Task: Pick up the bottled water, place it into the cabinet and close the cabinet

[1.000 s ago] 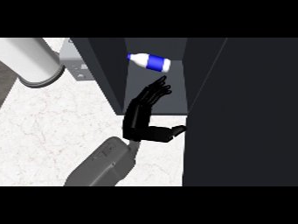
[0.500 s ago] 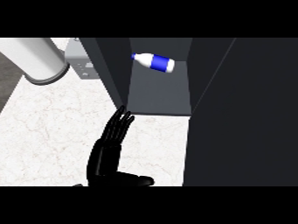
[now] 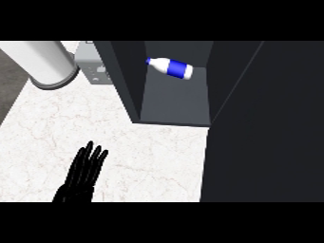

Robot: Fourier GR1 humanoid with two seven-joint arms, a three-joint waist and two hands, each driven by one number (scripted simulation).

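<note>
Hand: we see one hand (image 3: 81,174), fingers straight and together, holding nothing.
Bottled water: one bottled water (image 3: 170,67), lying inside the cabinet (image 3: 175,102), well beyond our fingertips.
Counter: bare counter (image 3: 66,118) ahead of fingers, up to the cabinet's edge.
Cylinder: one grey cylinder (image 3: 42,61), far ahead-left.

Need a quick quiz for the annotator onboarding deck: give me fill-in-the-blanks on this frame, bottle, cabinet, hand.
1. The bottled water lies on its side inside the ____.
2. The cabinet is ____, not closed.
3. The one hand in view has straight fingers and holds ____.
4. That hand hovers over the white marble ____.

Missing words: cabinet; open; nothing; counter
</note>
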